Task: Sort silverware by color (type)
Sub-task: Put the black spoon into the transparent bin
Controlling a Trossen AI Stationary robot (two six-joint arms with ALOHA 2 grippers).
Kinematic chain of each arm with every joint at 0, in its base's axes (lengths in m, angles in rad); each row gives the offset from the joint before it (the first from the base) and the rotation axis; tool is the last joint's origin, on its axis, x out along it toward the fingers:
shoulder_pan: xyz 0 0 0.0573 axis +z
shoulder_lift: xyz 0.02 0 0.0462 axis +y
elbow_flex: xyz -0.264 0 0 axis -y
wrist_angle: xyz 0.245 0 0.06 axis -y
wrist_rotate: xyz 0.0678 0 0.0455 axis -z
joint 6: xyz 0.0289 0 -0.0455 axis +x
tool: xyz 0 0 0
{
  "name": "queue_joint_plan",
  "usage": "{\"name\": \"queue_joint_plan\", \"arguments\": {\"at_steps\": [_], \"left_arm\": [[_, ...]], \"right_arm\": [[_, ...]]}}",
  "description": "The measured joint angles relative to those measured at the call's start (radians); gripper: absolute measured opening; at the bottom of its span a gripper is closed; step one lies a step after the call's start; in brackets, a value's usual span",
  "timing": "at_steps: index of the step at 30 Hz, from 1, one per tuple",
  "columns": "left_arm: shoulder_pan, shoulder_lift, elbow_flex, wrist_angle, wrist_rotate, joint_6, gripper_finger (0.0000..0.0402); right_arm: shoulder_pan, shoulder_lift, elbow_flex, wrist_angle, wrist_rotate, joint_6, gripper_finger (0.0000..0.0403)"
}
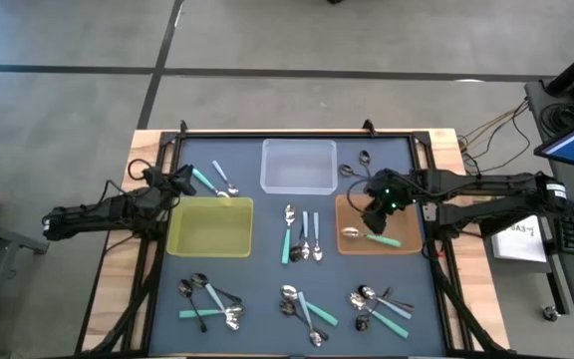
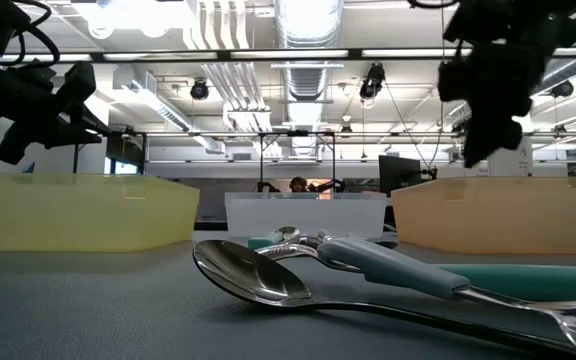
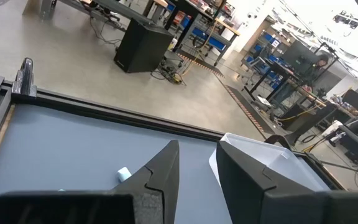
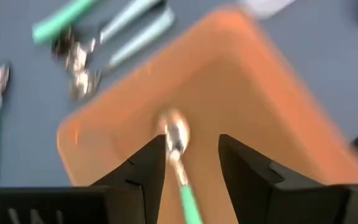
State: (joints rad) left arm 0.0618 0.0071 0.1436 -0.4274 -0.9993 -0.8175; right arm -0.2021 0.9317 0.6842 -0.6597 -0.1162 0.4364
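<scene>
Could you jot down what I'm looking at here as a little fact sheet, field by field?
Setting: dark table with three shallow trays
Trays: yellow tray, clear tray, orange tray
In the orange tray: one green-handled spoon
Right hand: above the orange tray, fingers apart, the spoon below them
Left hand: by the yellow tray's far corner, near a green-handled piece
Unsorted: mixed piles along the near edge, a row at the centre

left arm reaches in low from its side, left gripper (image 1: 181,183) parted slightly; right gripper (image 4: 191,163) hangs with fingers spread apart.
</scene>
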Motion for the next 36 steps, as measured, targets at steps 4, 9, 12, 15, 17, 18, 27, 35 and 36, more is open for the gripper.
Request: {"name": "queue_joint_plan", "arguments": {"at_steps": [4,9,12,15,17,18,27,35,36], "left_arm": [[0.000,0.000,0.000,0.000,0.000,0.000,0.0089],[0.000,0.000,0.000,0.000,0.000,0.000,0.0089],[0.000,0.000,0.000,0.000,0.000,0.000,0.0089],[0.000,0.000,0.000,0.000,0.000,0.000,0.0089],[0.000,0.000,0.000,0.000,0.000,0.000,0.0089],[0.000,0.000,0.000,0.000,0.000,0.000,0.0089],[0.000,0.000,0.000,0.000,0.000,0.000,0.0089],[0.000,0.000,0.000,0.000,0.000,0.000,0.0089],[0.000,0.000,0.000,0.000,0.000,0.000,0.0089]], "right_arm": [[-0.058,0.056,0.081,-0.001,0.091,-0.012,0.0131],[-0.180,0.200,0.180,-0.030,0.118,-0.051,0.0129],[-0.260,0.319,0.239,-0.063,0.119,-0.055,0.0129],[-0.333,0.438,0.302,-0.096,0.119,-0.087,0.0129],[-0.370,0.514,0.344,-0.129,0.120,-0.130,0.0129],[-0.387,0.549,0.366,-0.149,0.120,-0.154,0.0129],[-0.466,0.785,0.518,-0.231,0.119,-0.321,0.0123],[-0.503,0.891,0.550,-0.250,0.120,-0.363,0.0112],[-0.507,0.900,0.549,-0.258,0.118,-0.371,0.0112]]}}
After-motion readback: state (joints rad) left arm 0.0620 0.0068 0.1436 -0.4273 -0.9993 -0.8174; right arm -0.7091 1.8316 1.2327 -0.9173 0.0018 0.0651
